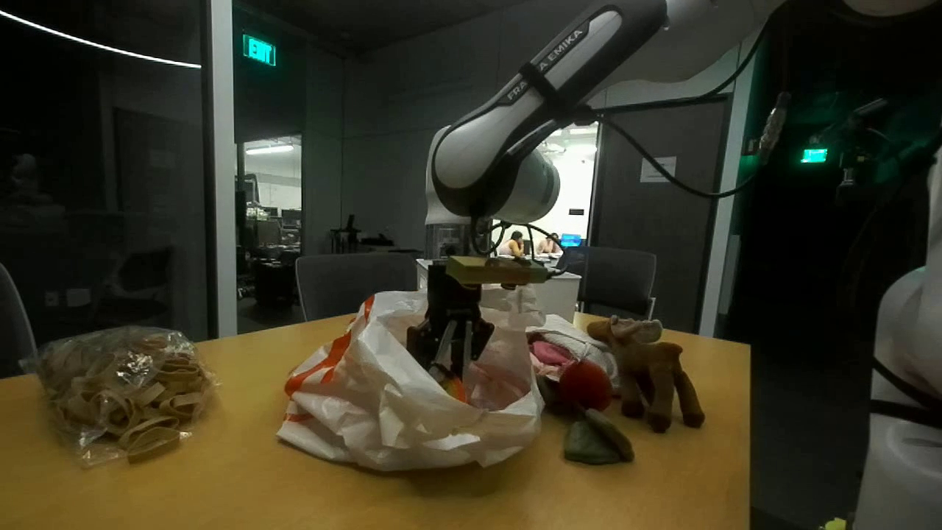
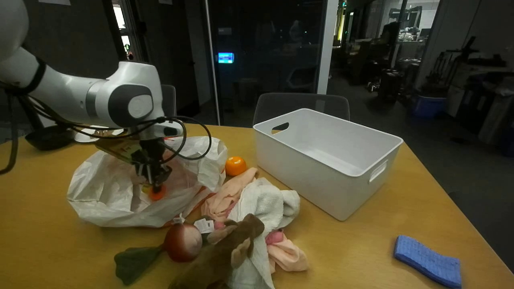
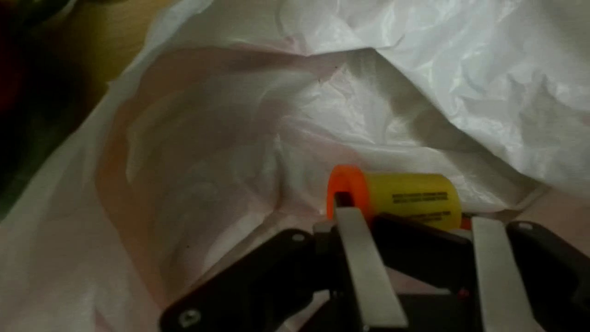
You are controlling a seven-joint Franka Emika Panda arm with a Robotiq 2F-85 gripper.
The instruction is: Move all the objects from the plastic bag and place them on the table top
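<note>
- One orange-lidded yellow canister [image 3: 415,189] lies on its side inside the white plastic bag [image 1: 383,405].
- The tool [image 3: 408,214] points down at the canister; whether it grips this or stands released is not discernible.
- An orange fruit [image 2: 236,166] rests on the surface [image 2: 353,253].

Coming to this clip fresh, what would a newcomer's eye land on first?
Probably the crumpled white plastic bag on the table, with the robot's fingers down inside it. In the wrist view, a vivid yellow container with an orange end stands out inside the bag, right at the fingers. In an exterior view, the large white bin draws the eye, with a bright orange fruit between it and the bag.
</note>
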